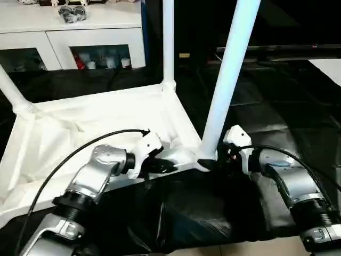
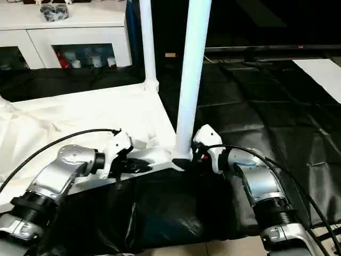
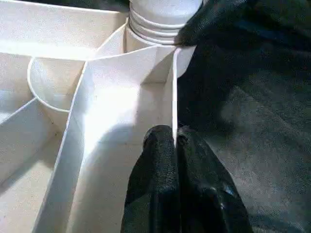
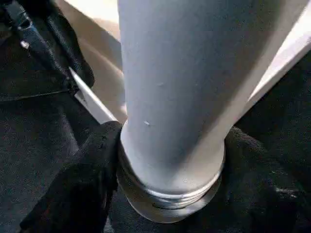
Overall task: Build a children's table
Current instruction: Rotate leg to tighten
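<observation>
Nearest the camera, two silver forearms reach forward over the black-draped desk (image 1: 213, 213) toward the near corner of the tabletop (image 1: 96, 128), which lies upside down with its ribbed underside up.

The left gripper (image 3: 175, 138) has its jaws closed on the thin near rim wall of the tabletop: in the left wrist view one black finger (image 3: 155, 165) sits inside the wall and the other outside it, the white edge pinched between them. The left forearm (image 1: 90, 181) comes in from the near left, bent at the wrist so the gripper points along the rim toward the corner socket (image 3: 160, 22), which stands just beyond its fingertips.

The right gripper (image 4: 170, 194) has its jaws closed around the base of the near leg (image 1: 229, 80), right at the threaded collar where the leg meets the socket; the right wrist view shows a black finger (image 4: 82, 179) pressed against each side of the tube. The right forearm (image 1: 293, 186) comes in from the near right, wrist turned inward toward the corner. This leg rises from the corner with a slight tilt to the right.

Farther back along the tabletop, a second leg (image 1: 168, 42) stands upright in the far right corner, and a third leg (image 1: 10, 90) slants out of the far left corner.

Beyond the tabletop stands a white cabinet (image 1: 69, 37) with glass doors.
</observation>
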